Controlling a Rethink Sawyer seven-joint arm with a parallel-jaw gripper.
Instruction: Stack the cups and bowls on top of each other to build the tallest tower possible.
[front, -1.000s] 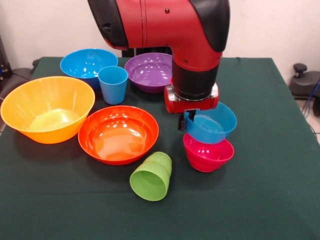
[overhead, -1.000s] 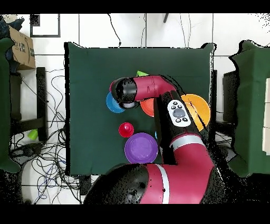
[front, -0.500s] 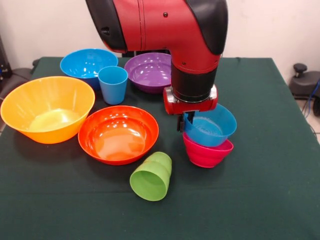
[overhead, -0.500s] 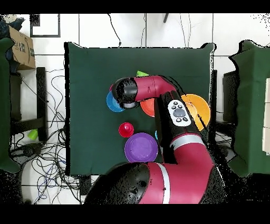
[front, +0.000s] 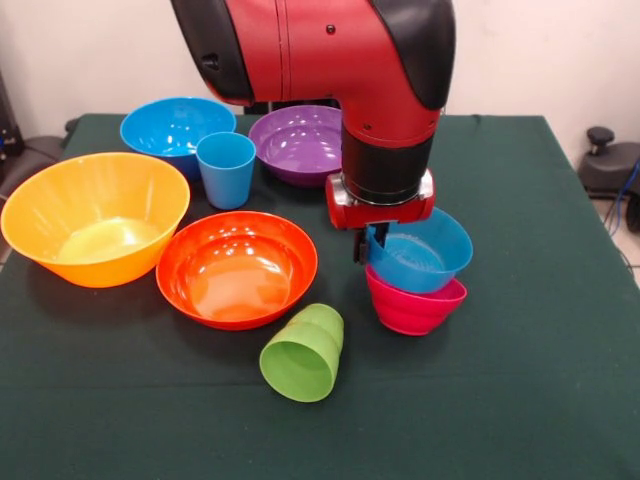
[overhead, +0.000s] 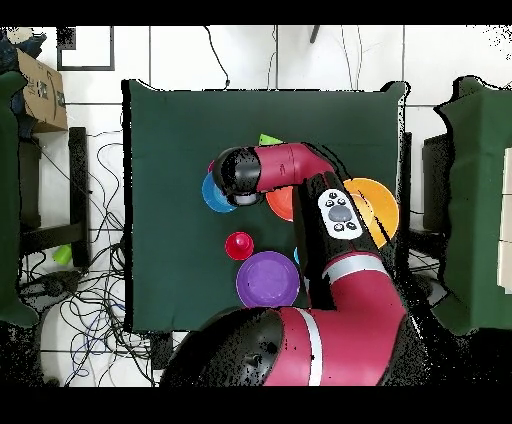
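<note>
— How far had you got with the tower (front: 418, 280)?

— Not far. Your small blue bowl (front: 425, 252) sat inside the small pink bowl (front: 415, 306), so the tower was only two bowls high. It stood at about 4 o'clock from the middle of the worktop (front: 540, 380) in the front view.

— And what was your hand (front: 377, 243) doing?

— It was pinching the rim of the small blue bowl on the bowl's 9 o'clock side. One finger was inside the bowl and one outside. You had not let go yet.

— What was left for you to stack?

— Almost everything. The green cup (front: 304, 353) lay on its side at 7 o'clock from the tower. The red-orange bowl (front: 237, 268) was at 9 o'clock from it, and the big yellow bowl (front: 95, 217) further out the same way. The light blue cup (front: 226, 168), the big blue bowl (front: 175, 127) and the purple bowl (front: 299, 142) stood at the back of the worktop. From above you could also see a red cup (overhead: 239, 245) next to the purple bowl.

— So what do you think came next?

— I think you needed to open the hand and fetch another piece.
</note>
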